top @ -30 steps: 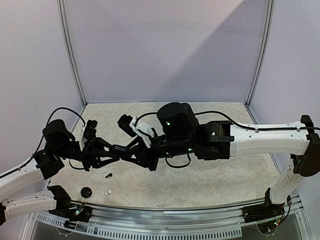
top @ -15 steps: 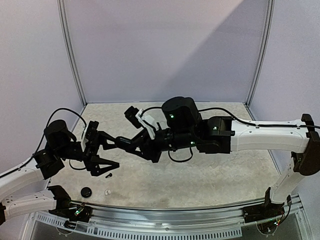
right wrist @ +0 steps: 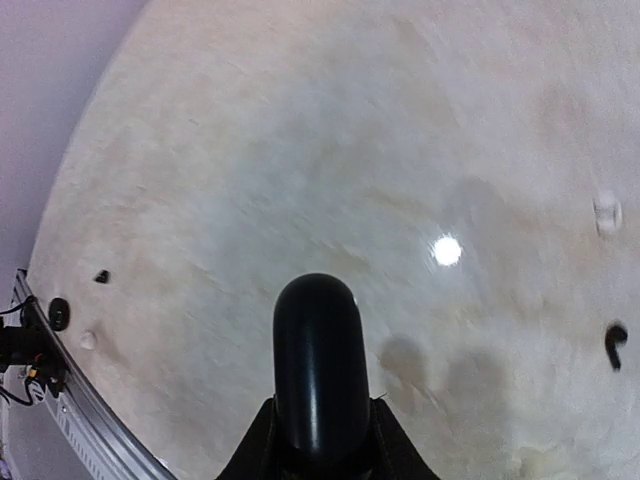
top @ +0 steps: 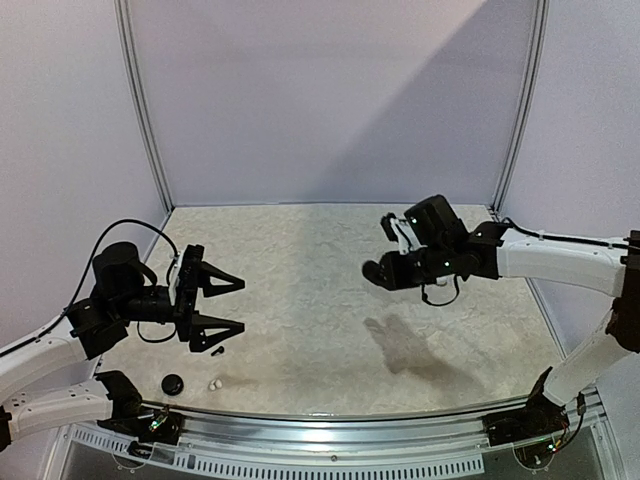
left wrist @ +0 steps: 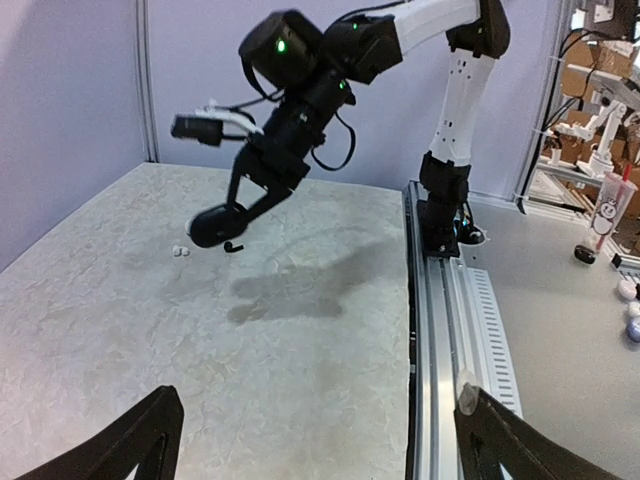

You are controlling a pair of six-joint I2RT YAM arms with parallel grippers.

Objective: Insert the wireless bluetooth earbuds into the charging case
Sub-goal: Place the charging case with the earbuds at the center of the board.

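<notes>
Right end effector [top: 392, 271] is clenching the black charging case [right wrist: 316, 345] aloft — left end effector [top: 240, 306] is gaping empty near the black earbud [top: 217, 350] on the tabletop [top: 320, 250], so I'm aiming to descend squarely over it, pinching gently

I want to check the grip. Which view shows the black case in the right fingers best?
Right wrist view: the black case fills the centre, its base between the fingers. The top view shows a small dark lump; the left wrist view shows it far off, side-on, above the table.
</notes>
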